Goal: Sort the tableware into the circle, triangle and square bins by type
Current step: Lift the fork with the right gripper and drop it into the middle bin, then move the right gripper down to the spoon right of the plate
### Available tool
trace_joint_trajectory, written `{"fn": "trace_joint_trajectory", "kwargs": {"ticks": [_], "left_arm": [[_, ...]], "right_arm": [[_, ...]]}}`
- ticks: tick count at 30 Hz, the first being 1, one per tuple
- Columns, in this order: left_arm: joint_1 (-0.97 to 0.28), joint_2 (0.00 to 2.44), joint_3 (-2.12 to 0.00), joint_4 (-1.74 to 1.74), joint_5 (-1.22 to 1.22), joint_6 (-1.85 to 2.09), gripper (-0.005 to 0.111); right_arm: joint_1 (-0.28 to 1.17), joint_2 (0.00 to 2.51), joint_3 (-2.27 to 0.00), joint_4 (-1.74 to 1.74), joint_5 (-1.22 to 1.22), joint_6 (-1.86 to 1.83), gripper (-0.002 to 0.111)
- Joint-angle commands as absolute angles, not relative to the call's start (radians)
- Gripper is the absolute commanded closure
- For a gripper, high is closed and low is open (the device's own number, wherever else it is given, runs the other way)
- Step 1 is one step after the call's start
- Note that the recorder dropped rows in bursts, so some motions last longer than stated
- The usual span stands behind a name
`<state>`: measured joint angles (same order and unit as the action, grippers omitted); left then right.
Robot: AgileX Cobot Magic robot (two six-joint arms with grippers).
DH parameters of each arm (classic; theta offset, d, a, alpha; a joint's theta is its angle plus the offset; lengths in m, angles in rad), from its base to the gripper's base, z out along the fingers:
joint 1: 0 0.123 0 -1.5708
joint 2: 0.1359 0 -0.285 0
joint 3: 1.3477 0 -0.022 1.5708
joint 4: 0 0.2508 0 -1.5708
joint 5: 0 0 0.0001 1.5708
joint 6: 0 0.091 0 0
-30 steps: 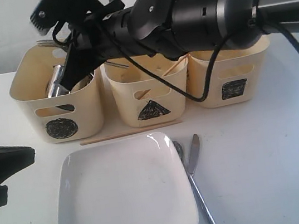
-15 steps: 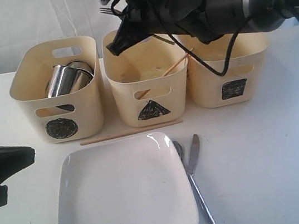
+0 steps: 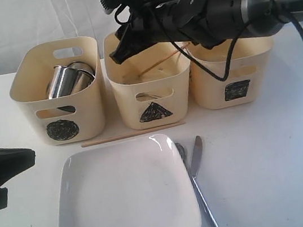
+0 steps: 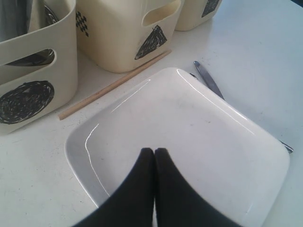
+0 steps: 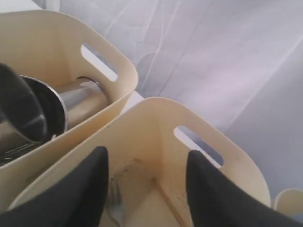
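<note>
My right gripper (image 3: 111, 23) (image 5: 147, 153) hangs open over the triangle bin (image 3: 151, 93) (image 5: 189, 118) with nothing between its fingers. A small fork (image 5: 112, 196) lies on that bin's floor beside a chopstick (image 5: 170, 203). Two steel mugs (image 3: 66, 79) (image 5: 80, 101) lie in the circle bin (image 3: 60, 113). The square bin (image 3: 232, 81) stands to the right. On the table in front lie the white square plate (image 3: 124, 197) (image 4: 189, 137), a knife (image 3: 196, 152) (image 4: 208, 80), a spoon (image 3: 180, 149) and another chopstick (image 3: 132, 133) (image 4: 113, 87). My left gripper (image 3: 29, 156) (image 4: 155, 150) is shut and empty, just over the plate's left edge.
The three bins stand in a row at the back of the white table (image 3: 271, 152), with a white curtain (image 3: 2, 27) behind them. My right arm (image 3: 226, 5) stretches across above the square bin.
My right arm swung from the circle bin to the triangle bin carrying the fork, then its jaws opened. The fork has left them and now lies in the triangle bin. The left arm stayed still.
</note>
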<state>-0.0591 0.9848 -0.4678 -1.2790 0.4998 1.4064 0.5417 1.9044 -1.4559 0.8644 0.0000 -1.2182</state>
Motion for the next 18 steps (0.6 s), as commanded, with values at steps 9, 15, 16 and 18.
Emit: {"fn": "trace_joint_trajectory", "kwargs": {"ticks": [9, 15, 16, 18], "left_arm": [[-0.058, 0.978, -0.461, -1.296, 0.515, 1.402, 0.107], [-0.058, 0.978, -0.461, -1.290, 0.515, 1.393, 0.107], [-0.058, 0.978, -0.461, -1.282, 0.515, 1.390, 0.107], [-0.058, 0.978, -0.458, -1.274, 0.513, 1.382, 0.107]], "right_arm": [[0.538, 1.618, -1.427, 0.556, 0.653, -0.798, 0.108], [0.538, 1.460, -1.263, 0.370, 0.718, -0.553, 0.108], [0.538, 1.427, -1.225, 0.346, 0.740, -0.511, 0.108], [0.538, 1.363, -1.141, 0.314, 0.785, -0.409, 0.108]]}}
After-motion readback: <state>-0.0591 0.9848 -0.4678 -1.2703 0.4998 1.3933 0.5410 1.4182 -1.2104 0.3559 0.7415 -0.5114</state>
